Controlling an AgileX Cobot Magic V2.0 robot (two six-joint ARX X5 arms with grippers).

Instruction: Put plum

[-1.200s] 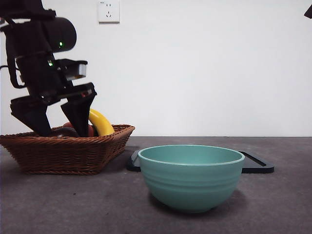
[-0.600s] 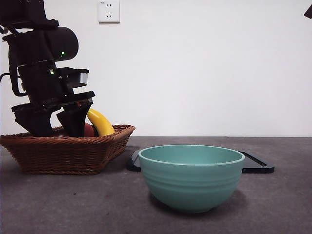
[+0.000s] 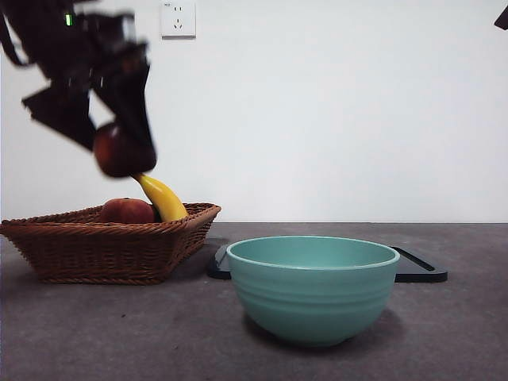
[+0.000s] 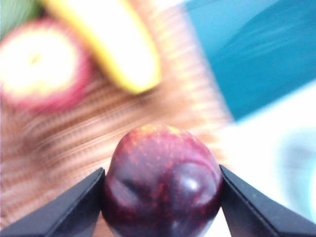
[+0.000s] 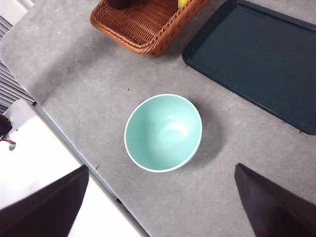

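The front camera sits low, at worktop height, and looks level toward the white wall, with the green bowl (image 3: 312,286) near and large. The left wrist camera looks down, very close and blurred, on the wicker basket (image 4: 74,148). The right wrist camera looks from high above. All three views share the basket, the bowl and the dark tray (image 5: 256,59).

White wall (image 3: 333,111), wall socket (image 3: 177,17), grey table (image 3: 119,333)
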